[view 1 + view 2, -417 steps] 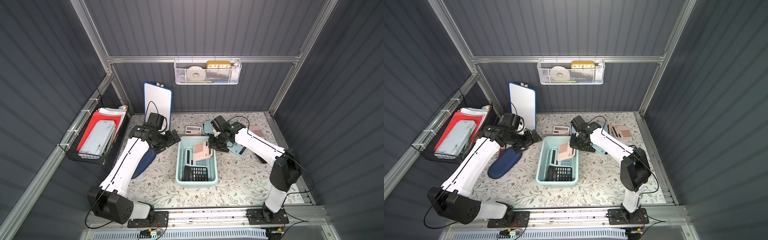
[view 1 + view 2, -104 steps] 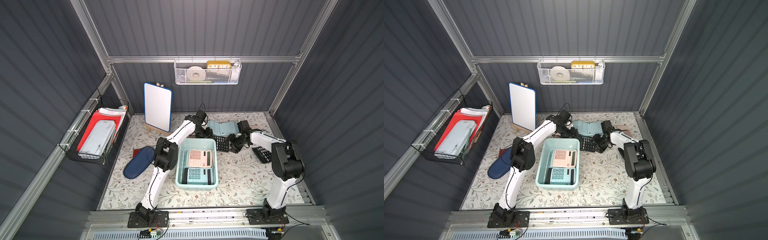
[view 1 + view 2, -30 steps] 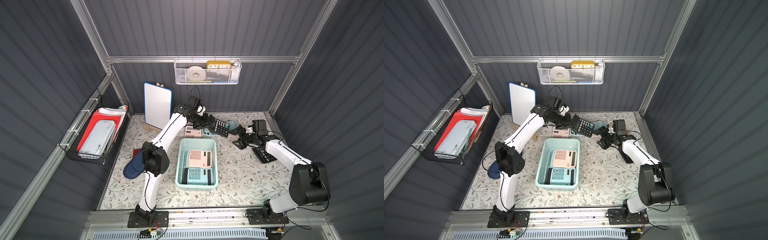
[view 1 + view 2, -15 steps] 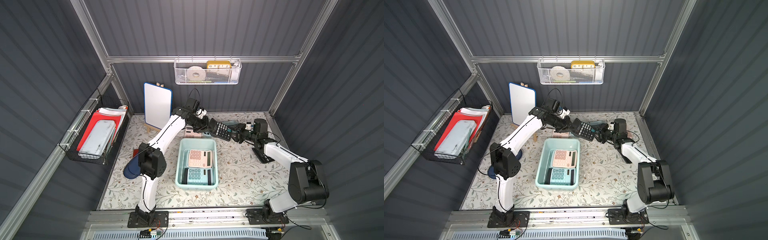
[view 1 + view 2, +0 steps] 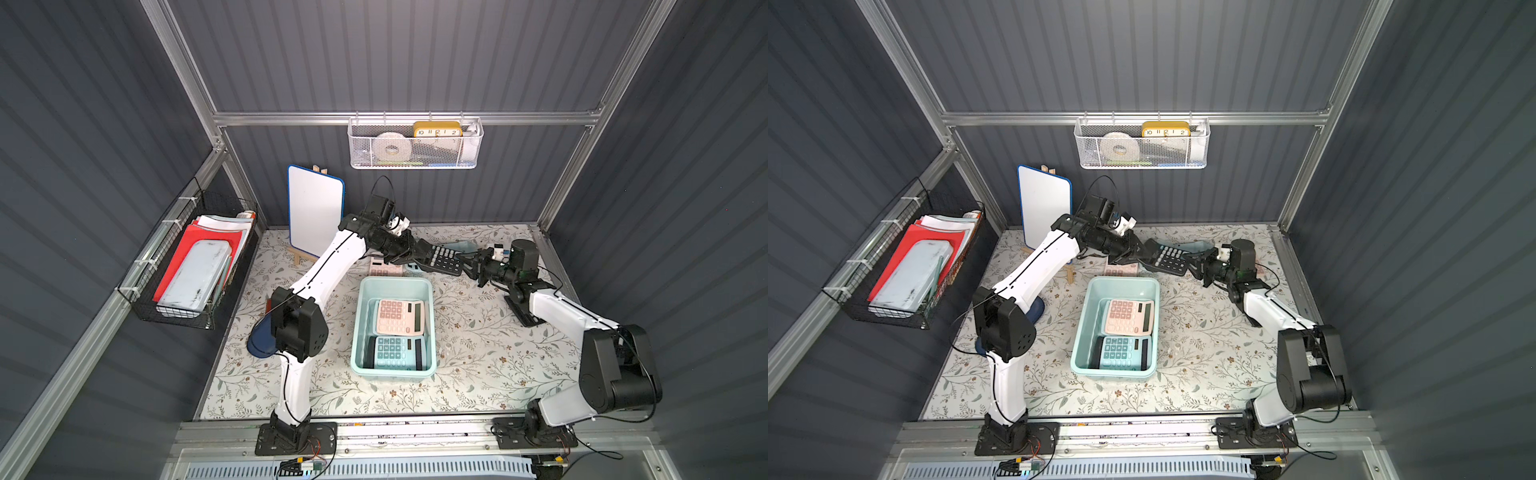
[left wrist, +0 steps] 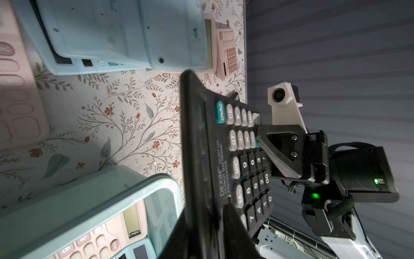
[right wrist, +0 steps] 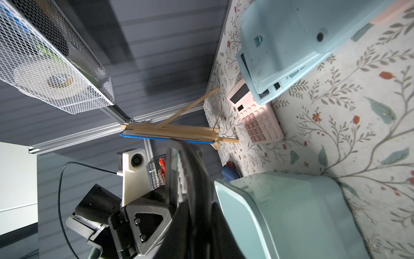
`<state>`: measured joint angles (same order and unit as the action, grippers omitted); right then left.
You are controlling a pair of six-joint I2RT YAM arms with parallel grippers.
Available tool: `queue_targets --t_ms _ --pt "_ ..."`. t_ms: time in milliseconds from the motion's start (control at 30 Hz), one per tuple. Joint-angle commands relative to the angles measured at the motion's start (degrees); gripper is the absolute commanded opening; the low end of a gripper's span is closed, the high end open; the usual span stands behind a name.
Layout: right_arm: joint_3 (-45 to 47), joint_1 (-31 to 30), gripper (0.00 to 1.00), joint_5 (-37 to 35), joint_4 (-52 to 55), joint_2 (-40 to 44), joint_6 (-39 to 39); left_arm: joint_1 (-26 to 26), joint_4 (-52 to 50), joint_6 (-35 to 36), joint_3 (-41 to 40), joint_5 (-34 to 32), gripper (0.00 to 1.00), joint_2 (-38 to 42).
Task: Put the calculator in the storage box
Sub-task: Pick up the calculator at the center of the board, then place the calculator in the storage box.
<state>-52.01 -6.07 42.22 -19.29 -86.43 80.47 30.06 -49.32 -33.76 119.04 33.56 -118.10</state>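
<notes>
Top views both show the black calculator [image 5: 442, 259] [image 5: 1167, 258] held off the counter [image 5: 478, 345], keys up. It hangs at 1 o'clock from the storage box [image 5: 360, 332], just past the far rim and not inside. The right end effector [image 5: 467, 265] is clamped on its 3 o'clock end; the left wrist view shows one finger [image 6: 277, 143] pressing on the keys. The left end effector [image 5: 417, 254] brackets the 9 o'clock end, but I cannot tell whether it grips.

In the box a pink calculator [image 5: 399, 318] lies at the far end and a blue calculator [image 5: 395, 353] at the near end, both face up. At 12 o'clock on the back wall, a white mesh basket [image 5: 415, 164] holds a tape roll [image 5: 390, 147] and a yellow clock [image 5: 437, 129]. At 9 o'clock, a black wire basket [image 5: 174, 320] holds red folders [image 5: 199, 245] and a pale blue case [image 5: 195, 274].
</notes>
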Motion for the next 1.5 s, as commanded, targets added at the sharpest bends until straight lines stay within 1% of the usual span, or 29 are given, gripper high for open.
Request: queue_targets --t_ms 0,100,133,233,367,400,533,667,900,967,1200,1300,1467 --pt "1.44 -0.31 0.00 1.05 0.17 1.67 -0.46 -0.08 -0.57 1.13 0.70 -2.34 0.55 3.59" --pt "2.15 -0.87 0.00 0.69 0.72 2.46 -1.05 -0.48 -2.43 1.35 1.12 -4.35 0.79 4.21" --pt "2.26 -1.02 0.00 0.63 1.12 2.68 -1.39 -0.61 -3.04 1.46 1.26 -5.16 0.85 4.48" --pt "2.18 -1.84 0.00 0.50 3.11 3.58 -2.80 -1.19 -4.46 1.50 1.47 -7.23 0.99 5.53" --pt "0.79 -3.53 0.00 0.85 7.54 4.74 -6.11 -2.43 -6.19 1.02 1.75 -11.33 0.99 7.41" --pt "0.03 -4.20 0.00 1.06 9.60 5.07 -7.57 -2.78 -6.93 0.89 1.89 -13.25 0.99 7.95" --pt "-3.82 -7.52 0.00 0.66 19.68 6.16 -14.69 -4.51 -8.76 -0.09 0.85 -17.44 0.99 10.29" --pt "-8.34 -11.90 0.00 -1.12 28.25 5.77 -21.08 -6.12 -12.24 -0.37 0.37 -20.09 0.99 11.42" --pt "-16.41 -18.71 0.00 -6.93 38.38 1.37 -27.81 -7.98 -11.85 -0.18 -4.53 -21.71 0.99 13.69" --pt "-18.64 -20.16 0.00 -9.06 40.84 -0.64 -28.61 -8.58 -12.01 -0.09 -5.49 -21.49 1.00 13.57" --pt "-23.42 -25.93 0.00 -15.29 42.23 -7.27 -28.46 -10.11 -12.08 0.34 -9.66 -20.51 0.99 13.97" --pt "-25.01 -27.76 0.00 -17.02 41.92 -9.64 -28.42 -10.44 -14.31 0.92 -12.05 -21.82 0.99 14.85" --pt "-25.48 -29.43 0.00 -19.79 39.57 -12.44 -26.92 -10.89 -13.01 0.68 -17.98 -21.80 0.99 18.21"
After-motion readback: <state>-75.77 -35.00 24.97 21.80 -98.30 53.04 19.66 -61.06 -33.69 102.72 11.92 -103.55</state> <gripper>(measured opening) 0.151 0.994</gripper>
